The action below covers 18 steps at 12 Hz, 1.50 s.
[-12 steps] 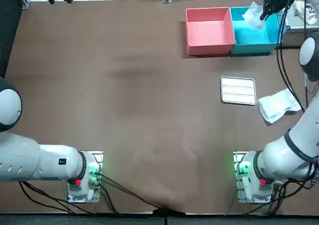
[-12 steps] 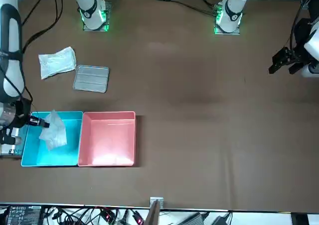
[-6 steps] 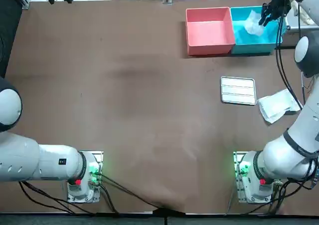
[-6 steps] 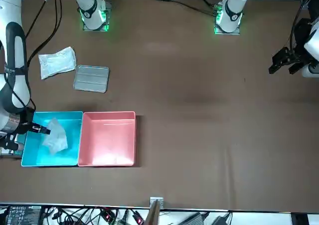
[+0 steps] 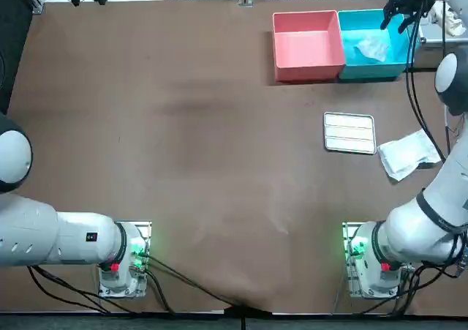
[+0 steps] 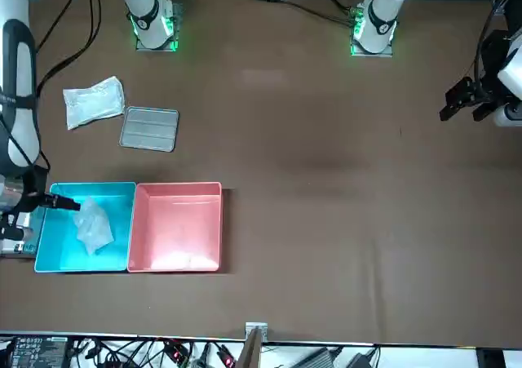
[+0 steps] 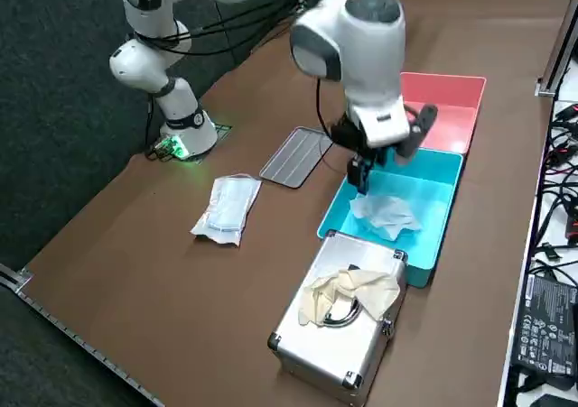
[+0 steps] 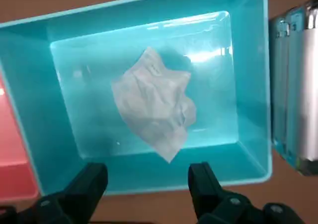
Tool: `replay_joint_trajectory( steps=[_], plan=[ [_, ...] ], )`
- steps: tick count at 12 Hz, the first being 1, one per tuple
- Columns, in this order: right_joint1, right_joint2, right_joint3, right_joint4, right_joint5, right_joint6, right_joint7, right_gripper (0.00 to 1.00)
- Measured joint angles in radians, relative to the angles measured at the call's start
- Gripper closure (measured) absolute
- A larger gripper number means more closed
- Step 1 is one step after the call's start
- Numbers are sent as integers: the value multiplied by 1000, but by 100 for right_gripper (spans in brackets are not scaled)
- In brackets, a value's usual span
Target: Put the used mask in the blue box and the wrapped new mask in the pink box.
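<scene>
Top view puts the wrapped new mask (image 5: 408,154) flat on the desk (image 5: 183,162), well apart from the blue box (image 5: 369,72) on the robot's side of it, long axis slanted, far nearer the right arm (image 5: 428,224) than the parked one. Farther out, the used mask (image 5: 371,47) lies crumpled on the blue box's floor, and the right gripper (image 5: 401,12) hangs over that box's outer rim, jaws spread wide and empty. A second ago it held the used mask above the blue box; now the mask is released and the gripper has lifted clear.
</scene>
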Motion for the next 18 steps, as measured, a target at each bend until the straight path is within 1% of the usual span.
replay_joint_trajectory(
  steps=[1,3,5,6,8,10,13,14,15,18],
  plan=[
    [13,-26,2,8,-31,-39,0,0],
    [51,-86,5,7,-102,-140,18,0],
    [100,-141,9,-29,-193,-235,31,0],
    [127,-168,11,-73,-242,-254,33,0],
    [188,-223,12,-201,-342,-255,40,0],
    [228,-280,13,-354,-410,-221,55,0],
    [229,-380,8,-588,-437,-111,59,0],
    [217,-414,5,-655,-440,-74,60,0],
    [168,-480,1,-775,-443,5,60,0],
    [68,-565,-2,-904,-452,73,49,0]
  ],
)
